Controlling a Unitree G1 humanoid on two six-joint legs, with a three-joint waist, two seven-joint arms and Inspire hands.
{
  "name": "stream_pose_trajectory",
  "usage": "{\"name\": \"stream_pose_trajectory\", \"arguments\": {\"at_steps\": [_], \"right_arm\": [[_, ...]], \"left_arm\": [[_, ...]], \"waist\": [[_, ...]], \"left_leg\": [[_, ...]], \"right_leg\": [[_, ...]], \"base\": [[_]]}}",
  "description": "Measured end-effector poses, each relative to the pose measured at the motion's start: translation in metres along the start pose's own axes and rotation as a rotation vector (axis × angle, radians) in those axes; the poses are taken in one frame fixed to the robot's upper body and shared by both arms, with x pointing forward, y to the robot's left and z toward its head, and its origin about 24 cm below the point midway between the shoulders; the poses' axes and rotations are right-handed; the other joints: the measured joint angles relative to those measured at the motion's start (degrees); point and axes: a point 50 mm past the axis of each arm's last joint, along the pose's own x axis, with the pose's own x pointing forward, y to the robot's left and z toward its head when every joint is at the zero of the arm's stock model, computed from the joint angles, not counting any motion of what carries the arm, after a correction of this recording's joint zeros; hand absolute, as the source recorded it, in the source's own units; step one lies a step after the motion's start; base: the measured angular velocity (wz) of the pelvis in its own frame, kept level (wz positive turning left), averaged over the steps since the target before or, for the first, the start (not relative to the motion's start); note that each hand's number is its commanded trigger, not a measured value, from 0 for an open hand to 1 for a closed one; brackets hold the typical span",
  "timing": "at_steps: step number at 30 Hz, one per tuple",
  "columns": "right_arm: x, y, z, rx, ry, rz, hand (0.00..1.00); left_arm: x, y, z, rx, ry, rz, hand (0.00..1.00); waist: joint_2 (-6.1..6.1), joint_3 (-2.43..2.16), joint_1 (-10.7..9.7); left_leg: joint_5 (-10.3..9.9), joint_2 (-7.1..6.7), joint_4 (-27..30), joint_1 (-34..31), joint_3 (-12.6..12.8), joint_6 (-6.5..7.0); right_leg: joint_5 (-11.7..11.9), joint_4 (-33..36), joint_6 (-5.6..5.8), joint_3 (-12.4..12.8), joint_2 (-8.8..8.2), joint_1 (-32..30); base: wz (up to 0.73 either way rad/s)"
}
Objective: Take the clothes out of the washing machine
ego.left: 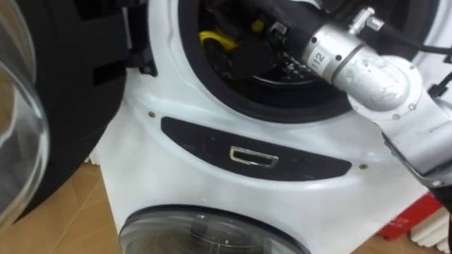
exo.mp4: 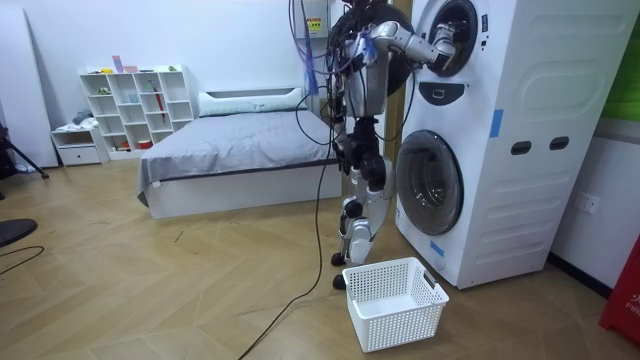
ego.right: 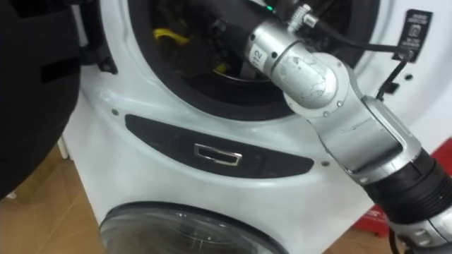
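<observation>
Left eye view: the right hand [ego.left: 282, 28] is deep in the upper drum [ego.left: 289, 70] of the washing machine [ego.left: 176, 162]; can't tell whether it holds anything. A yellow thing [ego.left: 215, 39], prob. cloth, lies near it inside.

Room view: the robot stands at the machine, with the basket [exo.mp4: 395, 300] on the floor by its feet.

Right eye view: the arm crosses the door seal [ego.right: 212, 106]. The robot should get a full grip on the cloth, then pull straight out w/o snagging the seal.

Right forearm [ego.left: 353, 60] across the upper drum mouth [ego.left: 212, 77], open door [ego.left: 70, 92] close at left
</observation>
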Motion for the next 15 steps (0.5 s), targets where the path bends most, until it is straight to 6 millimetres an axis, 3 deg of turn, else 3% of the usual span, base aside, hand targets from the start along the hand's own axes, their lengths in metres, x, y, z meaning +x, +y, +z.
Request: {"name": "stream_pose_trajectory", "arguments": {"at_steps": [3,7,9,12,15], "right_arm": [[-0.006,0.004,0.006,0.004,-0.029,0.0,1.0],[-0.025,0.013,0.031,0.068,-0.171,-0.008,1.0],[-0.033,0.018,0.035,0.091,-0.206,-0.007,1.0],[-0.043,0.02,0.041,0.134,-0.242,-0.031,1.0],[-0.05,0.02,0.051,0.141,-0.285,-0.047,1.0]], "left_arm": [[0.0,0.0,0.001,-0.001,-0.006,0.009,0.0],[-0.002,-0.002,-0.005,0.001,-0.002,0.039,0.0],[-0.003,-0.005,-0.008,0.0,0.006,0.04,0.0],[-0.004,-0.009,-0.009,-0.005,0.008,0.03,0.0],[-0.006,-0.014,-0.014,-0.021,0.025,0.018,0.0]], "waist": [[0.24,-0.08,-0.68],[1.0,0.07,-1.68],[1.14,-0.19,-1.61],[1.46,-0.17,-2.39],[2.23,-0.43,-3.69]], "left_leg": [[0.0,0.02,0.01,0.08,0.18,0.0],[0.0,0.01,-0.08,1.13,0.28,0.0],[0.0,0.32,-0.09,1.57,1.08,0.0],[-0.16,0.62,-0.38,1.24,1.55,0.07],[-0.42,0.73,0.0,1.15,1.55,0.08]], "right_leg": [[0.0,-0.01,0.0,0.24,0.01,0.0],[0.06,-0.04,0.11,0.38,0.0,1.09],[0.08,-0.04,0.13,1.11,0.01,1.33],[0.08,-0.04,0.14,1.31,0.17,1.07],[0.12,0.05,0.13,1.5,0.28,1.04]], "base": [[-0.05],[0.01],[-0.1],[-0.06],[-0.03]]}}
